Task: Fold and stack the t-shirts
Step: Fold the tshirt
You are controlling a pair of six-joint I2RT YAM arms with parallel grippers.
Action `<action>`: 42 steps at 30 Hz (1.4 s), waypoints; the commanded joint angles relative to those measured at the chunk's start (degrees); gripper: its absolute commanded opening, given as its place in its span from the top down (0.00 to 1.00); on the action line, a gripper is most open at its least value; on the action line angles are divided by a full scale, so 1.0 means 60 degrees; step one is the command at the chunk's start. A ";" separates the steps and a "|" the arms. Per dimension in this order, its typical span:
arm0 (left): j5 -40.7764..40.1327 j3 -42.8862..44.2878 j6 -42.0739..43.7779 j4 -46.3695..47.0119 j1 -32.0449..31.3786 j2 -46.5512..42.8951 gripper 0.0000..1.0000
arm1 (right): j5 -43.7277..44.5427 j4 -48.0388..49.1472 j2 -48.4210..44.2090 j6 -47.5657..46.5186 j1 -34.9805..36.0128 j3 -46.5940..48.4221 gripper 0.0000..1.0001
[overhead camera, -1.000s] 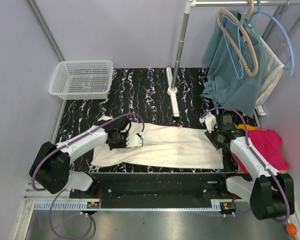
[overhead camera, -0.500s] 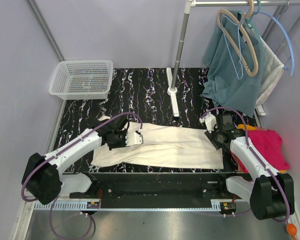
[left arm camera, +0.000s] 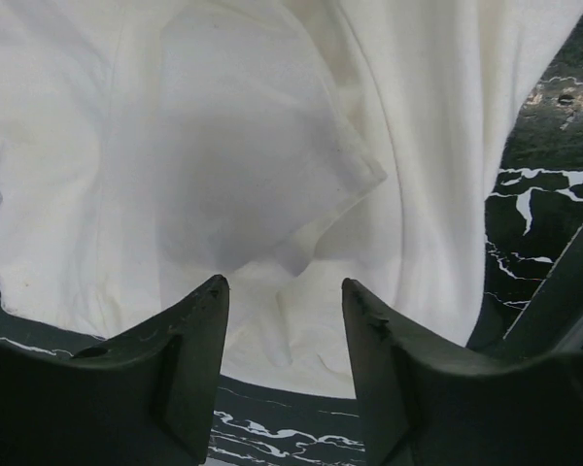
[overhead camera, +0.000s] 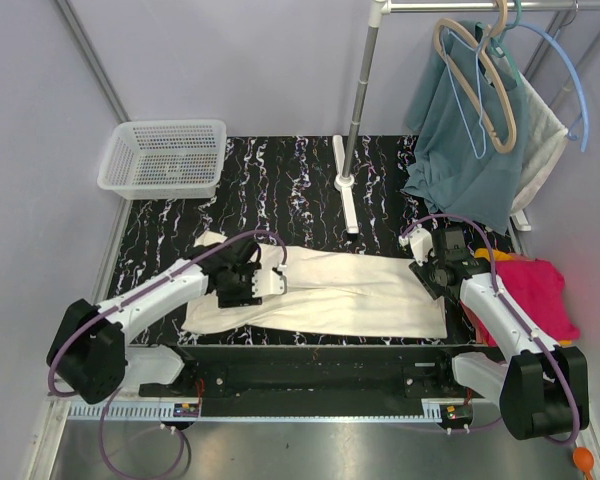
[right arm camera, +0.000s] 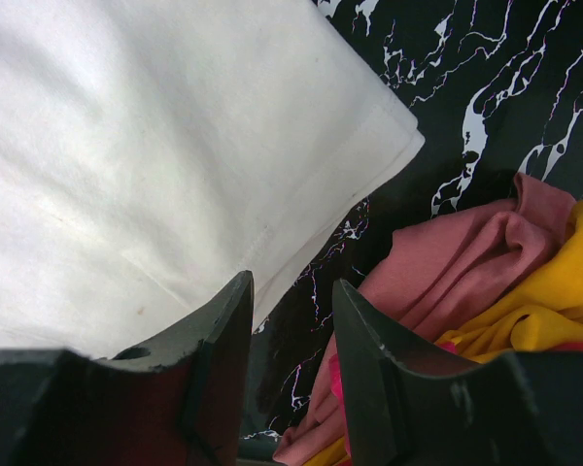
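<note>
Scene: A cream tee (overhead camera: 350, 295) lies in a long folded band across the near half of the black marbled counter (overhead camera: 280, 190), with an arm at each end.
Left end effector (left arm camera: 284, 291): jaws spread, pinching nothing. It hangs above a loose flap, apparently a sleeve, near the band's left end.
Right end effector (right arm camera: 291, 286): jaws parted over the band's right corner. No cloth is held between them.
Other tees: A pink tee (overhead camera: 535, 290) and an orange tee (overhead camera: 492, 256) sit heaped together at the counter's right edge, near the cream tee but separated from it by a strip of bare counter.
Handling: The cotton looks light and limp, likely to sag and crease wherever it is unsupported. It is not fragile and should not slip much.
Where to grip: Probably the doubled edges at the corners, pinching every layer at once so the fold lifts as one.
Step in hand: Seemingly tidying the flap before folding the band crosswise.
Risk: A single-layer pinch could peel the fold open.
</note>
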 commanded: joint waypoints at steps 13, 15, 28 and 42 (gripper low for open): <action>-0.0253 -0.0120 0.0270 0.1261 0.0022 0.1189 0.55 | 0.0058 0.0121 -0.0251 0.0141 0.0064 -0.0033 0.55; -0.0209 -0.0091 0.0256 0.1232 0.0022 0.1189 0.60 | 0.0072 0.0121 -0.0251 0.0141 0.0050 -0.0018 0.55; -0.0194 -0.0237 0.0212 0.1085 0.0036 0.1160 1.00 | 0.0058 0.0121 -0.0237 0.0156 0.0064 -0.0018 0.55; -0.0326 0.0393 -0.0476 -0.0496 -0.0388 -0.0436 1.00 | 0.0014 0.0121 -0.0134 0.0156 0.0064 -0.0004 0.55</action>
